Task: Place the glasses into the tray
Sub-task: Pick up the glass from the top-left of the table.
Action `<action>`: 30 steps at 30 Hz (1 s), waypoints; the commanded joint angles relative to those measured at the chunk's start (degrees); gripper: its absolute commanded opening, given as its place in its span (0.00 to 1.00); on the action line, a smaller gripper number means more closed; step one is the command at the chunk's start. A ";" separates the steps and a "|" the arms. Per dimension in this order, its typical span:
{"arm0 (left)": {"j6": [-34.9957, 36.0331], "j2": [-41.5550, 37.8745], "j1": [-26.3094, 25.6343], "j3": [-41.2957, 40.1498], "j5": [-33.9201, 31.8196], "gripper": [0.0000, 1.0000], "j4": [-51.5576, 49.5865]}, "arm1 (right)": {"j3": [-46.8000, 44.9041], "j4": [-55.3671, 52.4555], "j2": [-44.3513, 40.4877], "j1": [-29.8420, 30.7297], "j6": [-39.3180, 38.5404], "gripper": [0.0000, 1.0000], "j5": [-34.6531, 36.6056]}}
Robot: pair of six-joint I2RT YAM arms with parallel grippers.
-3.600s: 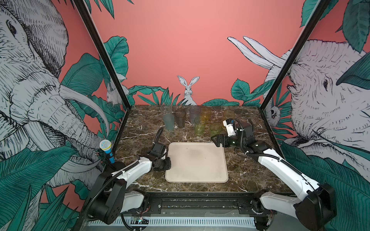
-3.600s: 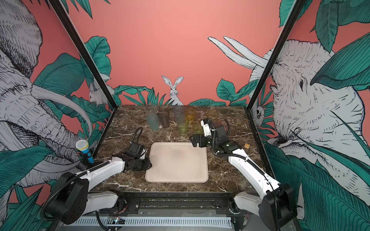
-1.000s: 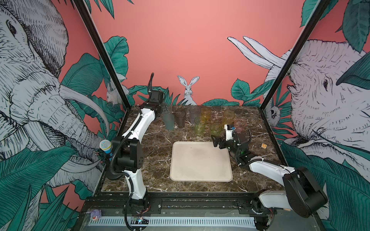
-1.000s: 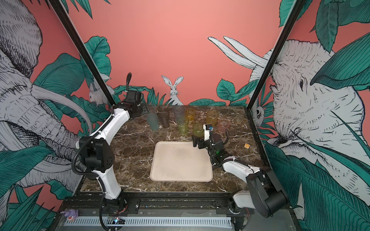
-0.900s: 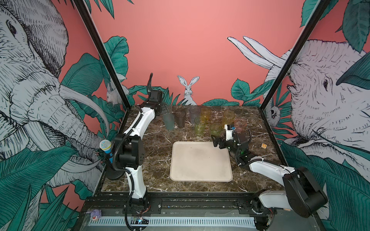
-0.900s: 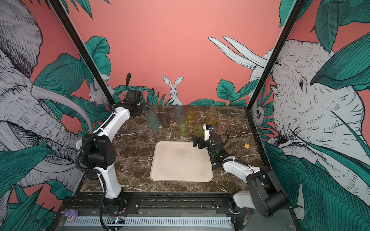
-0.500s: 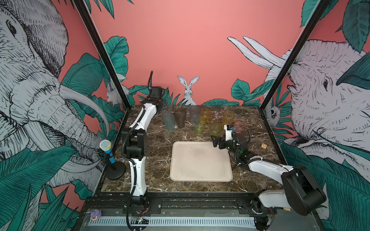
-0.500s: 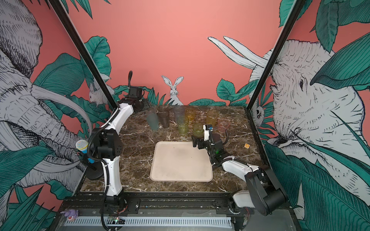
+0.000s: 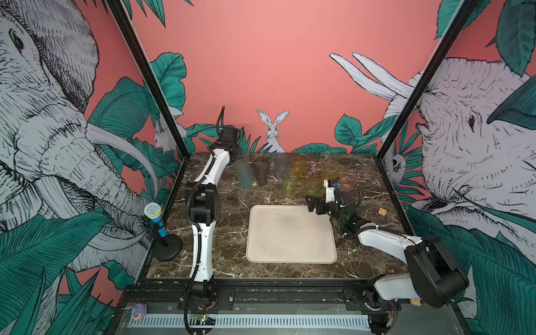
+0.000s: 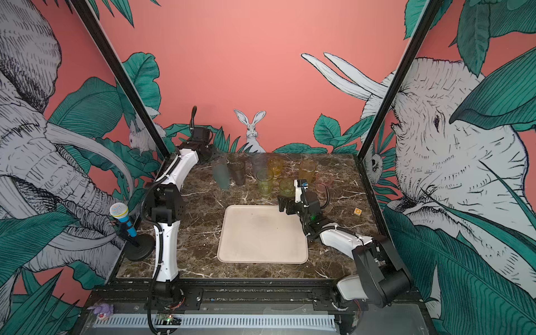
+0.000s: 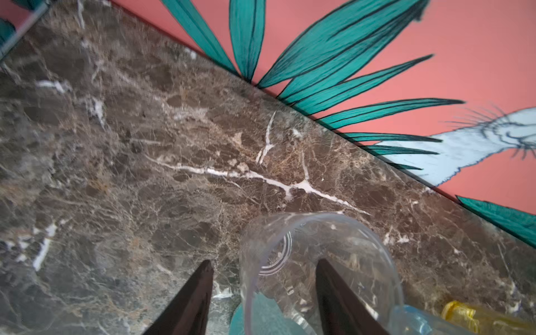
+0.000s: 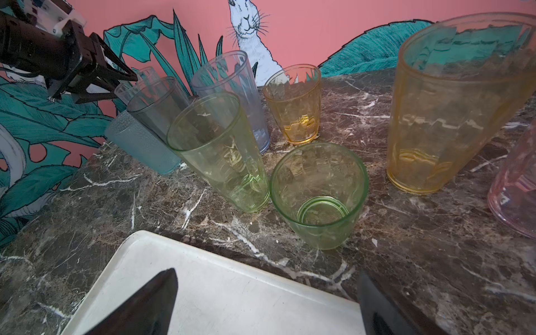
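Several tinted glasses stand in a cluster at the back of the marble table, among them a teal one (image 9: 244,177), a smoky grey one (image 9: 261,172), a tall green one (image 12: 220,150) and a short green one (image 12: 317,197). My left gripper (image 11: 262,264) is at the back left, open. Its fingers straddle the near wall of a clear glass (image 11: 362,246), one inside and one outside with a gap. The cream tray (image 9: 290,232) lies bare in the middle. My right gripper (image 12: 266,274) hovers open over the tray's far right corner, holding nothing.
An amber glass (image 12: 452,110) and a pink one (image 12: 516,185) stand right of the cluster. A toy microphone on a stand (image 9: 153,214) sits at the left edge. A small orange cube (image 9: 383,211) lies on the right. The back wall is close behind the left gripper (image 9: 242,155).
The left arm has swung from beside the tray to the back left corner, and its jaws have narrowed round the clear glass's wall. The right arm drew back earlier and now holds still.
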 commanded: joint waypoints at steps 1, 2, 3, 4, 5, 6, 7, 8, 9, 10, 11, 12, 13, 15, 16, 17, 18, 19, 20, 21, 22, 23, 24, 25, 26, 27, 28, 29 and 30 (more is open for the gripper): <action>-1.07 -0.12 0.32 1.81 -0.37 0.51 -1.73 | 1.76 -0.02 0.96 0.16 0.92 0.99 0.73; -1.07 0.00 0.40 1.86 -0.18 0.48 -1.65 | 2.08 -0.39 1.19 0.20 1.01 0.99 0.49; -1.07 0.18 0.48 2.03 0.09 0.46 -1.68 | 2.28 -0.51 1.41 0.20 1.01 0.99 0.25; -1.12 0.29 0.77 2.25 0.43 0.43 -1.86 | 2.39 -0.61 1.61 0.18 1.09 0.99 0.09; -1.41 0.49 0.88 2.39 0.69 0.40 -2.14 | 2.47 -0.70 1.69 0.14 1.10 0.99 -0.10; -1.74 0.48 1.00 2.36 0.89 0.38 -2.17 | 2.56 -0.75 1.87 0.16 1.03 0.99 -0.22; -1.81 0.52 1.10 2.34 1.08 0.36 -2.17 | 2.65 -0.82 2.03 0.17 1.01 0.99 -0.29; -1.78 0.58 1.19 2.47 1.14 0.35 -2.08 | 2.80 -1.04 2.34 0.15 0.93 0.99 -0.21; -1.83 0.67 1.19 2.43 1.16 0.35 -2.06 | 2.98 -1.34 2.53 0.19 0.92 0.99 -0.13; -1.81 0.83 1.28 2.52 1.38 0.34 -2.05 | 3.24 -1.78 2.83 0.17 0.92 0.99 0.18; -2.02 1.11 1.30 2.73 1.62 0.32 -2.24 | 3.35 -2.24 2.91 0.15 0.96 0.99 0.47; -2.11 1.39 1.27 2.96 1.89 0.31 -2.52 | 3.35 -2.37 2.89 0.19 0.93 0.99 0.71; -2.11 1.73 1.28 3.41 2.28 0.29 -2.90 | 3.29 -2.40 2.90 0.20 0.92 0.99 1.05; -2.12 2.21 1.28 3.92 2.56 0.26 -3.32 | 3.11 -2.24 2.69 0.12 0.84 0.99 1.56; -2.18 2.21 1.29 3.85 2.61 0.25 -3.32 | 3.10 -2.34 2.64 0.19 0.84 0.99 1.65; -2.21 2.29 1.30 3.86 2.71 0.24 -3.36 | 3.01 -2.18 2.56 0.13 0.92 0.99 1.65; -2.21 2.30 1.23 3.87 2.66 0.23 -3.30 | 2.92 -2.10 2.70 0.17 1.09 0.99 1.52; -2.14 2.22 1.30 3.85 2.71 0.22 -3.36 | 2.91 -1.95 2.71 0.16 1.26 0.99 1.29; -2.09 2.21 1.28 3.87 2.77 0.22 -3.29 | 2.98 -1.87 2.84 0.17 1.36 0.99 1.10; -2.05 2.21 1.28 3.91 2.67 0.21 -3.35 | 3.07 -1.97 2.90 0.19 1.36 0.99 0.91; -1.99 2.16 1.28 3.93 2.53 0.20 -3.37 | 3.17 -2.12 3.05 0.19 1.36 0.99 0.82; -1.95 2.08 1.28 3.88 2.33 0.18 -3.51 | 3.18 -2.10 3.02 0.15 1.37 0.99 0.87; -1.88 1.99 1.28 3.84 2.19 0.17 -3.54 | 3.18 -2.11 3.00 0.16 1.36 0.99 0.97; -1.80 1.95 1.29 3.85 2.15 0.16 -3.46 | 3.27 -2.22 2.99 0.17 1.30 0.99 1.15; -1.78 1.81 1.30 3.85 2.12 0.14 -3.42 | 3.27 -2.33 2.88 0.17 1.28 0.99 1.14; -1.86 1.77 1.28 3.89 2.09 0.12 -3.38 | 3.27 -2.36 2.88 0.19 1.19 0.99 1.09; -1.85 1.68 1.34 3.86 2.11 0.11 -3.31 | 3.25 -2.43 2.81 0.13 1.19 0.99 1.10; -1.77 1.59 1.36 3.93 2.10 0.09 -3.37 | 3.26 -2.45 2.84 0.14 1.10 0.99 1.09; -1.77 1.45 1.40 3.93 2.05 0.08 -3.30 | 3.27 -2.44 2.82 0.19 1.10 0.99 1.10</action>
